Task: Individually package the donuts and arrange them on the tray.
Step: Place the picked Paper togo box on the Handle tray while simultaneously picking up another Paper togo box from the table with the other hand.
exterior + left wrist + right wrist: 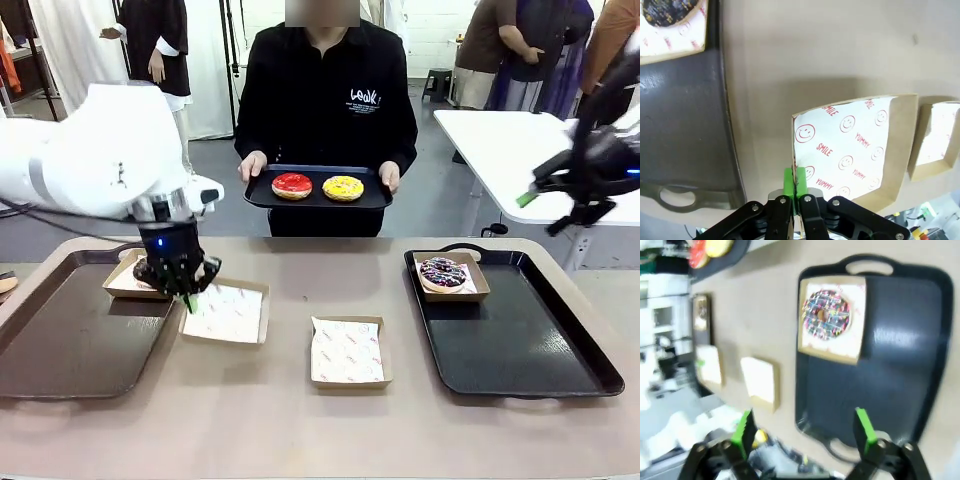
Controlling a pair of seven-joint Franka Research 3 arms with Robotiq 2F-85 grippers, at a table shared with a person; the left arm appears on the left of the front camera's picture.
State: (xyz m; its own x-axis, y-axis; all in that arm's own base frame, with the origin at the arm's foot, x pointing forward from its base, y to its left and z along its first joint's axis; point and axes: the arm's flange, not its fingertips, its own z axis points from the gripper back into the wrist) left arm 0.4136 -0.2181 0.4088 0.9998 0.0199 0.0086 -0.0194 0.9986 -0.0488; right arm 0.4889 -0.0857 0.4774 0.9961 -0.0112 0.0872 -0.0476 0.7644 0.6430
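Note:
A person across the table holds a small black tray [375, 198] carrying a red donut [292, 185] and a yellow donut [343, 187]. A purple sprinkled donut [443, 272] [827, 312] sits in a paper box on the black right tray [520, 345] [895, 370]. The chocolate donut [140, 270] [667, 10] lies in a box on the brown left tray [60, 335] [685, 125]. My left gripper [190, 292] [795, 181] is shut on the near-left rim of an empty smiley-printed box [228, 314] [850, 145] above the table. My right gripper [555, 190] [804, 425] hangs open, high above the table's right side.
A second empty box [347, 352] [940, 132] [762, 382] lies mid-table near the front edge. A white table [520, 150] stands behind at the right, with people beyond it. Tabletop lies between the two trays.

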